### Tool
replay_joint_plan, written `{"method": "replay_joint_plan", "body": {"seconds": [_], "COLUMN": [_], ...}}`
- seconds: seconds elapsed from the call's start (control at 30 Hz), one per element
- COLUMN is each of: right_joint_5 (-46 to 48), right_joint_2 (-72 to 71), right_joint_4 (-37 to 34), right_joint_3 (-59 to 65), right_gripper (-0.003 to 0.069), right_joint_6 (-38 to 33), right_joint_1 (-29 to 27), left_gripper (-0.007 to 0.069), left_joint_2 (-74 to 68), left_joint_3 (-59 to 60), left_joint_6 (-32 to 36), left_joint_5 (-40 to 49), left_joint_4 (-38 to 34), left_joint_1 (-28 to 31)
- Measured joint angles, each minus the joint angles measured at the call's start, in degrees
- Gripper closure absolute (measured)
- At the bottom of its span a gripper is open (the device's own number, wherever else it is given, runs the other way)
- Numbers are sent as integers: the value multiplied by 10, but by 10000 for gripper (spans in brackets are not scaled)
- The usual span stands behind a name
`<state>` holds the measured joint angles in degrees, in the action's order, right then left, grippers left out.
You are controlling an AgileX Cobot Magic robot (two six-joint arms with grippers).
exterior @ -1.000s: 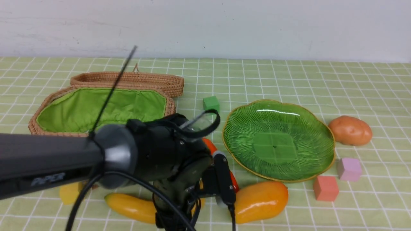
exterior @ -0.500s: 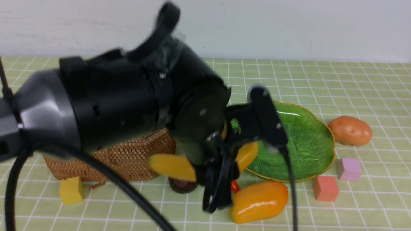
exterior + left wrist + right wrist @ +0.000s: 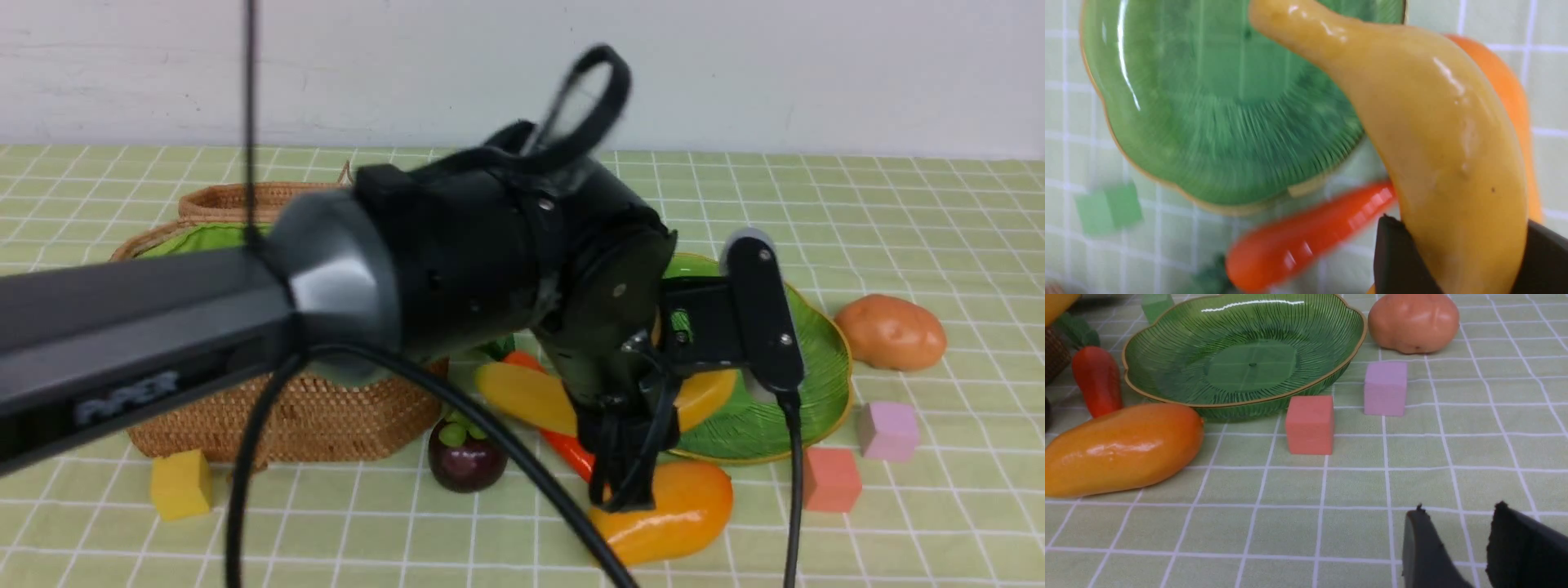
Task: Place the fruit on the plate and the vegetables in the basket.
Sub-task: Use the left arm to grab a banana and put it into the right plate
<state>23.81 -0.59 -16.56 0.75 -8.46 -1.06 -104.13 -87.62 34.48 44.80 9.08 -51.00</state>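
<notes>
Pale green and checked, the counter [image 3: 939, 212] runs back to a white wall [image 3: 816, 65]; at the far left a yellow cube [image 3: 181, 483] sits just in front of the basket [image 3: 310, 416], whose green lining shows at its rim. The black left arm [image 3: 122, 343] crosses in front of the basket and hides much of it. A mangosteen [image 3: 465, 457] stands on the counter just beside the basket's near right corner. Next comes the carrot [image 3: 563, 445], lying between basket and plate with its green leaves toward the basket. Above it hangs the banana [image 3: 531, 396], clear of the counter; the left end effector [image 3: 1468, 261] has its two dark fingers clamped on either side of the fruit around its middle; one end of the banana reaches over the rim of the plate [image 3: 808, 367]. The mango [image 3: 678, 506] lies on the counter just beside the plate's near rim. The plate itself holds nothing; a green cube [image 3: 1156, 304] sits beyond its far edge. A coral cube [image 3: 829, 479] and a lilac cube [image 3: 887, 430] stand near the plate's right side, apart from each other; the potato [image 3: 890, 332] rests behind the lilac cube, close to the plate. The right end effector [image 3: 1459, 522] hovers low over bare counter, well apart from the cubes, its fingers partly spread with nothing between them.
</notes>
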Motion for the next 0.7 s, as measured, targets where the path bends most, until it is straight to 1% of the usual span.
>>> {"method": "replay_joint_plan", "body": {"seconds": [0.13,0.2,0.27,0.37,0.4,0.43,0.47,0.5,0.53,0.63,0.7], "right_joint_5": [-16,-28,-56,-105,-108,-139,-142,-169,-176,-160,-82], "right_joint_2": [0,0,0,0,0,0,0,0,0,0,0], "right_joint_4": [0,-11,-68,-176,-183,-242,-248,-288,-304,-319,-323], "right_joint_3": [3,4,8,8,8,8,8,8,8,3,-27], "right_gripper": [419,419,419,419,419,419,419,420,426,447,498], "right_joint_6": [-2,0,20,40,41,44,44,42,33,9,-21], "right_joint_1": [0,0,0,0,0,0,0,0,0,0,0], "left_gripper": [315,315,315,315,315,315,315,315,315,315,315], "left_joint_2": [-30,-42,-69,-107,-113,-134,-140,-161,-173,-195,-215], "left_joint_3": [-22,-29,-55,-93,-96,-122,-125,-149,-165,-194,-220], "left_joint_6": [4,4,9,26,28,39,40,45,47,52,70], "left_joint_5": [-42,-48,-55,-59,-59,-57,-55,-49,-43,-36,-35], "left_joint_4": [-3,-5,-17,-34,-36,-52,-54,-71,-81,-99,-119], "left_joint_1": [7,12,20,28,29,33,34,37,40,48,58]}}
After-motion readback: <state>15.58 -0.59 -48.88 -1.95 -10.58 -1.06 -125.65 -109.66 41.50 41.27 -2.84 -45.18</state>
